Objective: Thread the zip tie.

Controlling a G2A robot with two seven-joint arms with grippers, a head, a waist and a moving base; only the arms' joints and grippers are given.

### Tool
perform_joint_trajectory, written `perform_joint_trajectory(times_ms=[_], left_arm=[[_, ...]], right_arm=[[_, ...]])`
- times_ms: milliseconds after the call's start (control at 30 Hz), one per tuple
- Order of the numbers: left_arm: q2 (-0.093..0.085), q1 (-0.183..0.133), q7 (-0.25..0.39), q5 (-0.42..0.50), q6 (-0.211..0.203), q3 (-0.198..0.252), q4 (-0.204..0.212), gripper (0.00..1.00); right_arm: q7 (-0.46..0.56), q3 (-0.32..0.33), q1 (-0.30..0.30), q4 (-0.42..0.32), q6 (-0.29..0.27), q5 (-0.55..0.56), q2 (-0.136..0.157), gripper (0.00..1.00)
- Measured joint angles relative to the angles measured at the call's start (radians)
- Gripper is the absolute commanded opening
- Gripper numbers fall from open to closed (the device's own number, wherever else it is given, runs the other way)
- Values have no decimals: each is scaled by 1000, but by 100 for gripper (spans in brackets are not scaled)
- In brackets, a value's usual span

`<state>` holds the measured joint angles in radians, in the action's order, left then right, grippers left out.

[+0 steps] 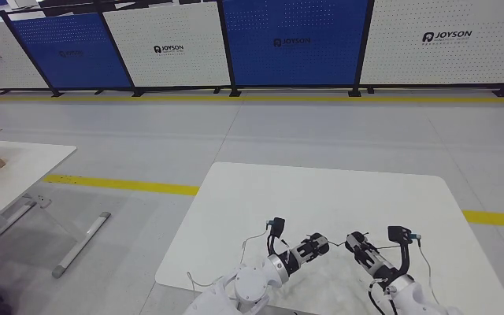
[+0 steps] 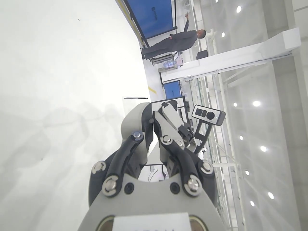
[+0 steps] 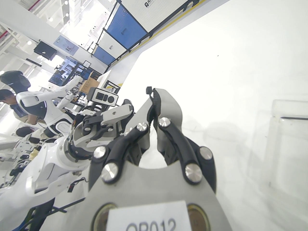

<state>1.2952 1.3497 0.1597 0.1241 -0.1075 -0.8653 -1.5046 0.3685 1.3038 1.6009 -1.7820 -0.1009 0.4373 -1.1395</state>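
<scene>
I have both arms low at the near edge of the counter point(image 1: 315, 197), and the two grippers face each other tip to tip. The left gripper point(image 1: 321, 245) and the right gripper point(image 1: 352, 239) are near each other but apart. The zip tie point(image 1: 337, 242) spans the short gap between them as a thin dark line. The right jaws are clenched on the tie, and in the right wrist view its small black head sticks out just past the tips. The left jaws are pressed together at the tips too and the strap runs into them, so I read them as grasping the other end. From the grippers the white surface runs wide to the far edge and to both side edges. The near left corner is rounded and lies just left of the left arm. On the counter near the right gripper stands a clear box point(image 3: 288, 145) with a thin dark strip point(image 3: 293, 118) lying in it. The camera bracket point(image 2: 208, 117) of the right arm stands up just beside its gripper, on the side away from the left jaws. On the floor a yellow line point(image 1: 118, 184) passes behind the counter. A second white table point(image 1: 24, 161) stands well to the left, and blue and white panels point(image 1: 295, 39) close the room at the back.
</scene>
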Motion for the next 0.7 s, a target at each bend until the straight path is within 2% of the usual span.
perform_joint_trajectory(times_ms=[567, 700], left_arm=[[-6, 18, 27, -23, -18, -4, -23, 0], [-6, 18, 17, -38, -8, -7, -24, 0]], right_arm=[[5, -14, -8, -1, 6, 29, -3, 0], [0, -12, -7, -2, 2, 29, -3, 0]])
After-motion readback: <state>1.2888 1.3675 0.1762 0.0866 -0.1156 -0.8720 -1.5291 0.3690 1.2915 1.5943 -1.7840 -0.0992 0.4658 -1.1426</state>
